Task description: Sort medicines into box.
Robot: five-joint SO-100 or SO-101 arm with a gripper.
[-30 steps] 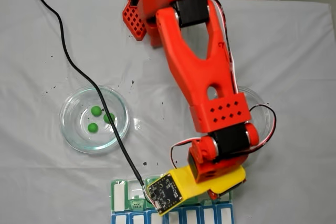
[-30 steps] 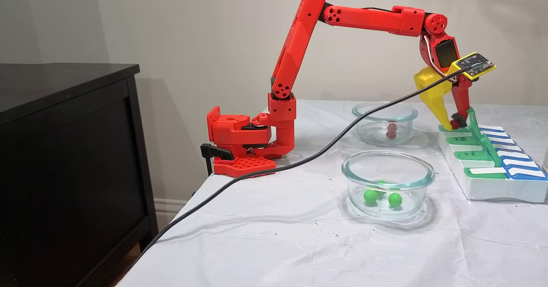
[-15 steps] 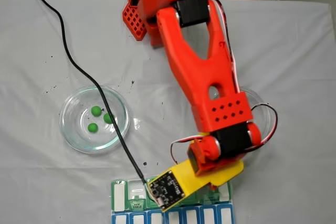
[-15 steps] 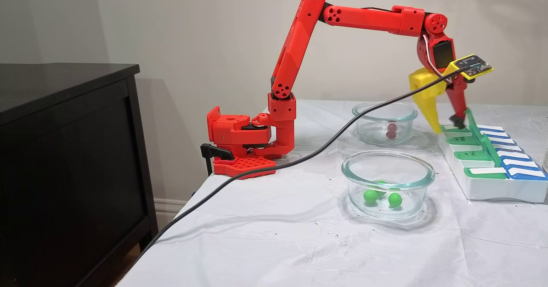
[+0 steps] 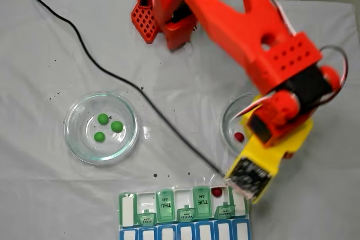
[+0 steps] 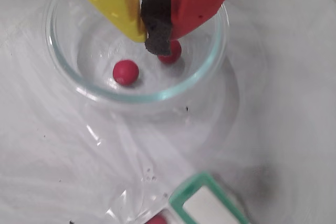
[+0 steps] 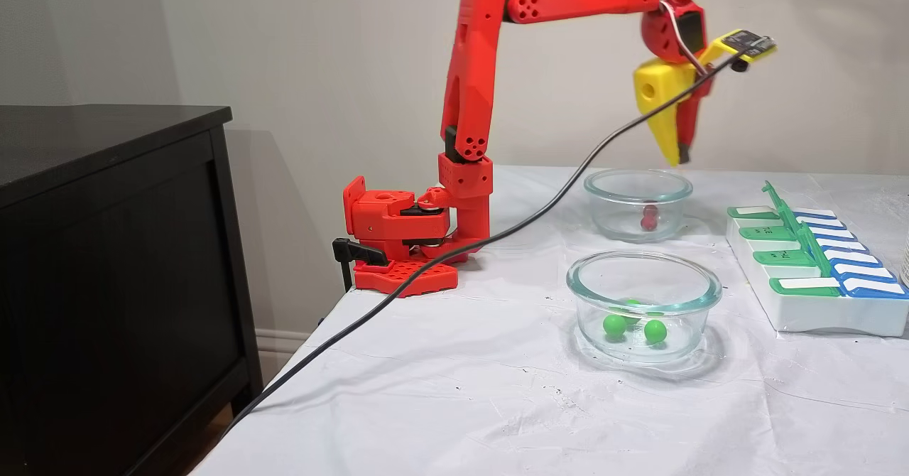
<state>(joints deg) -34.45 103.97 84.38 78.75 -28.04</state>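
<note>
Red balls (image 6: 126,72), two of them, sit in the glass dish (image 6: 68,72) near the pill box (image 5: 169,209). High over the dish hangs the hand (image 6: 152,38), pinched together and empty. Coming down like that, it might just push a ball away.

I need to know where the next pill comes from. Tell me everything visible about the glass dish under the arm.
The glass dish is round, clear and thick-rimmed, standing upright on the white cloth near the pill box. Two dark red balls lie on its floor, slightly apart. The end effector hangs above it, its yellow and red fingers closed on a black pad, touching neither dish nor balls.
</note>
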